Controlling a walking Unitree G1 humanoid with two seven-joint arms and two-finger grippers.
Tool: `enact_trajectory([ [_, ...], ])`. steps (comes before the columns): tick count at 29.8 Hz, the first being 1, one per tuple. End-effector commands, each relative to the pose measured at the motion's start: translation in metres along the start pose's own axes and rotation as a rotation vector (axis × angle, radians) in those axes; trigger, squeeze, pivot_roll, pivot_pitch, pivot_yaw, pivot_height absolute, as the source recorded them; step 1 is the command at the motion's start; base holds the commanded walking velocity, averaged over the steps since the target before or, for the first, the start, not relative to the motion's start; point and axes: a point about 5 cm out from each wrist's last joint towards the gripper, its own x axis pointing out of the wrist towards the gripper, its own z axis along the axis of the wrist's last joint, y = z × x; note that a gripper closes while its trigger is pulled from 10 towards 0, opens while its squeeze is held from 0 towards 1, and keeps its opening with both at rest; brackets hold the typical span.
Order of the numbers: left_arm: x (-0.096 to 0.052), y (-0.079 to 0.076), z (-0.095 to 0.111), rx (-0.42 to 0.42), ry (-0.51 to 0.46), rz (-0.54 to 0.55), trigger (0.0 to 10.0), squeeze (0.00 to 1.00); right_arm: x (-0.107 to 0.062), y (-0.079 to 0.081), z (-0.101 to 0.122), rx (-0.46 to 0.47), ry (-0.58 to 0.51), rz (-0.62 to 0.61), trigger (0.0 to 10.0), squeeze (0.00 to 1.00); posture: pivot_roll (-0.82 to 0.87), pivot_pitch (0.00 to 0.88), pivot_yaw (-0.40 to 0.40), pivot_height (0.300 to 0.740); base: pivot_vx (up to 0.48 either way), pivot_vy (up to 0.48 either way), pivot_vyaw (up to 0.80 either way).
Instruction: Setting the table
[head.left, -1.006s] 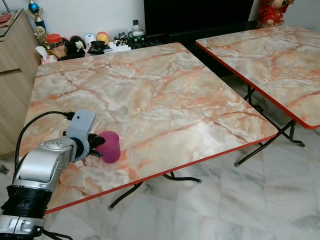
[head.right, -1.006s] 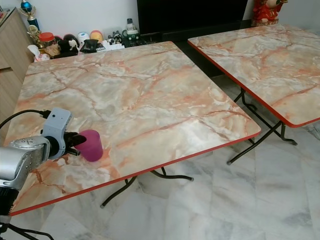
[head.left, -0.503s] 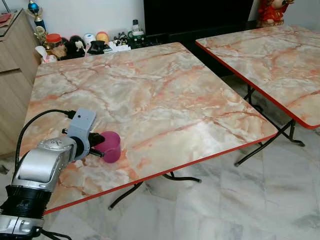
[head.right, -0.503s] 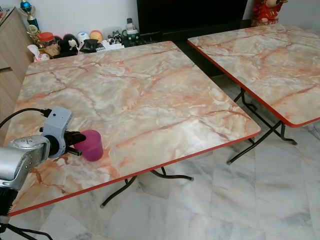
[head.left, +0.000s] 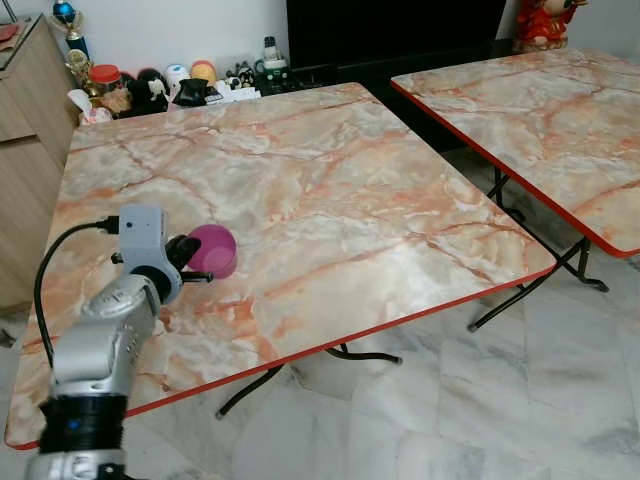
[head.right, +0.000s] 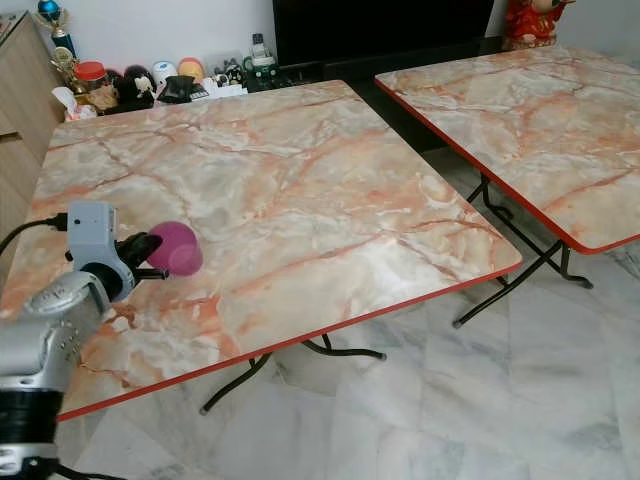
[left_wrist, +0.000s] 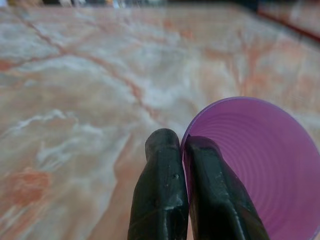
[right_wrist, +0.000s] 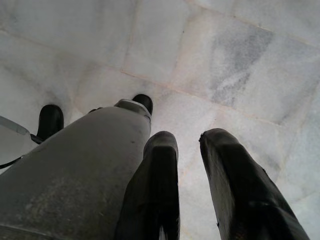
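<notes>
One purple ribbed plastic cup (head.left: 213, 250), seemingly lifted off the marble table (head.left: 330, 200), is pinched at its rim by the left tool (left_wrist: 181, 150).

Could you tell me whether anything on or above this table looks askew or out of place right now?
Only the purple cup: it is tipped on its side in the left gripper, whose fingers pinch its rim, with its mouth facing back toward the arm rather than up. It looks empty, and nothing is spilled on the marble table.
</notes>
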Motion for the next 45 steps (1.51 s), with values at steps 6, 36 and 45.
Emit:
enact_trajectory([
  [6,-0.02,0.001,-0.028,-0.034,-0.11,0.052,10.0,0.0,-0.001,-0.002,-0.007,-0.011,0.021,-0.002,10.0,0.0,0.08,0.091,0.007,0.74,0.0,0.0,0.0],
  [36,-0.039,0.014,-0.023,0.13,-0.305,0.044,10.0,0.0,-0.003,-0.005,-0.008,-0.062,0.002,-0.004,10.0,0.0,0.08,0.008,-0.026,0.74,0.0,0.0,0.02],
  [45,-0.036,0.007,-0.03,0.124,-0.288,0.035,10.0,0.0,-0.003,-0.003,-0.008,-0.096,-0.002,0.002,10.0,0.0,0.07,0.001,-0.019,0.74,0.0,0.0,0.77],
])
